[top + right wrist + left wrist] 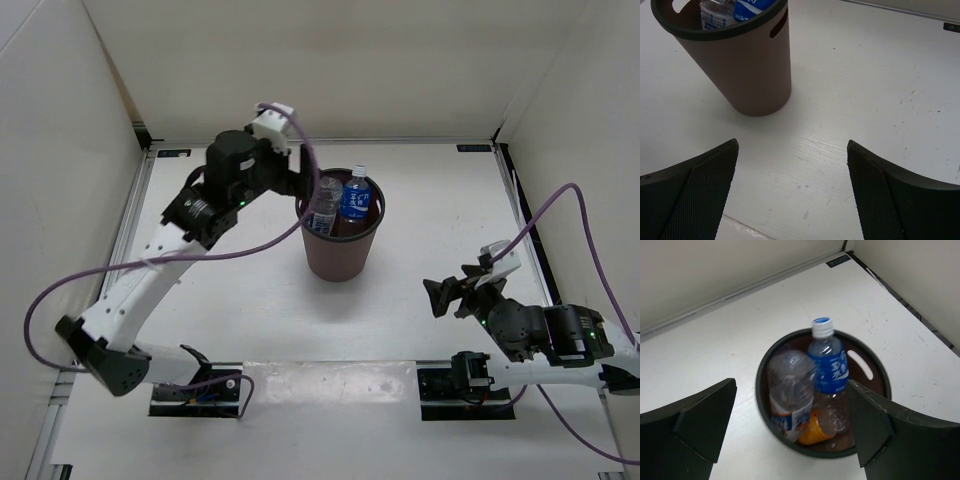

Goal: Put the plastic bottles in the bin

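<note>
The dark brown bin [340, 258] stands mid-table with plastic bottles inside. A blue-label bottle [831, 366] stands upright in it, a clear bottle with a pale label [790, 392] leans beside it, and a short orange one [814, 432] and a plain clear one [836, 416] lie lower down. My left gripper [303, 183] hovers open over the bin's left rim [825, 452], with nothing between its fingers [705, 422]. My right gripper [445, 297] stands open and empty over bare table, to the right of the bin [750, 70].
White walls enclose the table on the left, back and right. A purple cable [250, 245] hangs from the left arm close to the bin. The arm bases [330, 385] sit at the near edge.
</note>
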`<act>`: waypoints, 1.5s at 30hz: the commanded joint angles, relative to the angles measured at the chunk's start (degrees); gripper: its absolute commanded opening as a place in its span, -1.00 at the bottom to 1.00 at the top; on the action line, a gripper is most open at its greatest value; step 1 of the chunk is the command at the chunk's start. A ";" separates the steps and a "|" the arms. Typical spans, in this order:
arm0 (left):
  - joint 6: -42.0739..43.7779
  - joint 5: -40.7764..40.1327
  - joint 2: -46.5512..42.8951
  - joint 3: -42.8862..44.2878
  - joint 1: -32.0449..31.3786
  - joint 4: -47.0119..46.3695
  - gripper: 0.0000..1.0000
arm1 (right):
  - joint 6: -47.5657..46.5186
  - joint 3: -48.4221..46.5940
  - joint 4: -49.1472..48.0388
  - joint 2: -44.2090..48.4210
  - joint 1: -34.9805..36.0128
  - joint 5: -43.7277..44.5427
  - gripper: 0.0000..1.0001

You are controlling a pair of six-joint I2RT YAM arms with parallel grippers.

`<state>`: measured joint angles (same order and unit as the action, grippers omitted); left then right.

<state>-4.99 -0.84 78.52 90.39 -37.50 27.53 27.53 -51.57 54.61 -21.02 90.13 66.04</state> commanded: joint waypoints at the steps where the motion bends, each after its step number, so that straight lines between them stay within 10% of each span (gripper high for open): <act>1: -5.89 -0.57 -9.34 -7.29 5.41 2.79 1.00 | -1.43 -2.03 -0.74 -1.65 1.89 1.02 0.81; 13: -10.12 -21.36 -31.90 -22.70 12.62 21.15 1.00 | 8.16 -8.81 10.16 -4.13 6.21 1.63 0.81; 23: -0.80 -18.76 -55.21 -49.07 11.66 3.16 1.00 | -10.38 3.67 -11.44 9.49 3.13 5.63 0.81; 34: -4.94 -9.00 -48.38 -49.08 8.32 0.68 1.00 | -9.07 3.58 -10.49 3.98 -0.74 4.71 0.81; 45: 1.57 -18.92 -51.89 -50.48 4.36 0.68 1.00 | -7.22 3.23 -8.99 2.47 -0.65 4.97 0.81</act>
<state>-5.23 -15.49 27.42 40.86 -32.86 29.32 20.01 -47.44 46.54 -19.46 89.41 69.91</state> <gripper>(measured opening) 0.998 0.905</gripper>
